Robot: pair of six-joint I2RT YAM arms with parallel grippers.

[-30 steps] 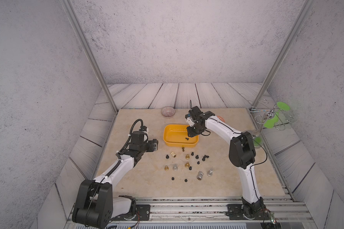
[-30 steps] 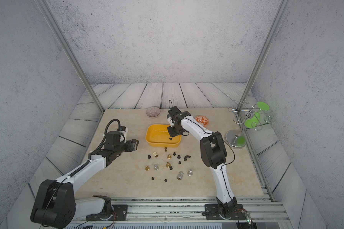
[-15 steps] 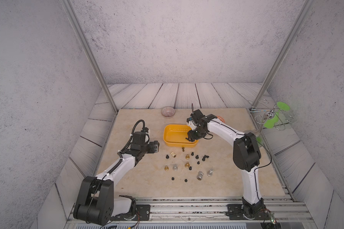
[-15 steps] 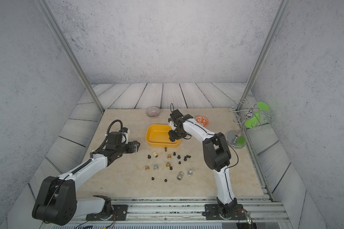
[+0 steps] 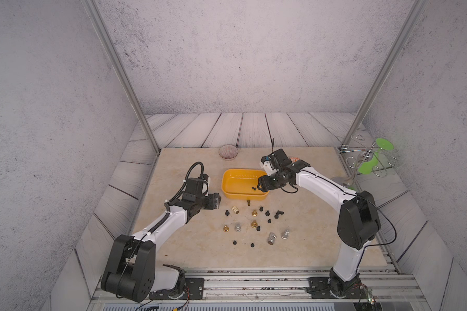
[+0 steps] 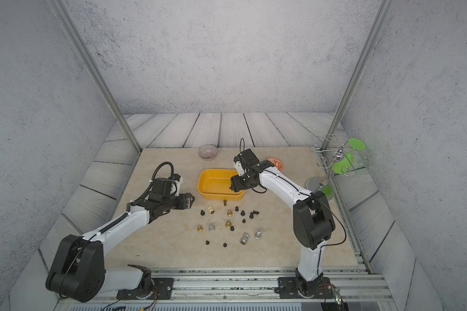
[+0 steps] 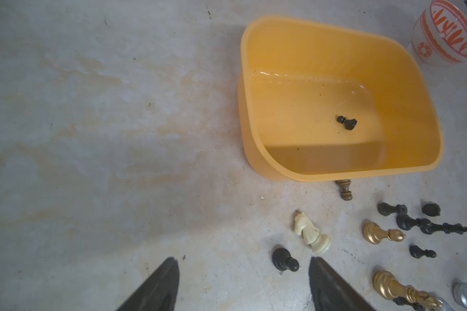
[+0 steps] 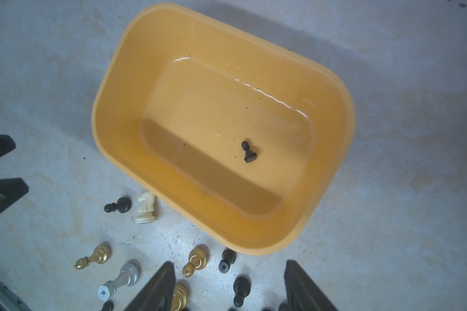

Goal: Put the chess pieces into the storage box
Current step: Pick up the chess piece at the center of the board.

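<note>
Hovering low over the table, the left gripper has its jaws spread wide with nothing between them. In the left wrist view a black pawn and a toppled cream knight lie just beyond its fingertips. Farther right, the loose chess pieces are scattered on the table in front of the storage box: many small black ones, a few gold, a few silver, some upright and some on their sides. A brown piece lies just beside the box's near wall. Inside the box a lone pawn, black, rests on the floor. At the box's right end, above the rim, hangs the right gripper, jaws apart and empty. A patterned bowl stands on the table behind that arm.
</note>
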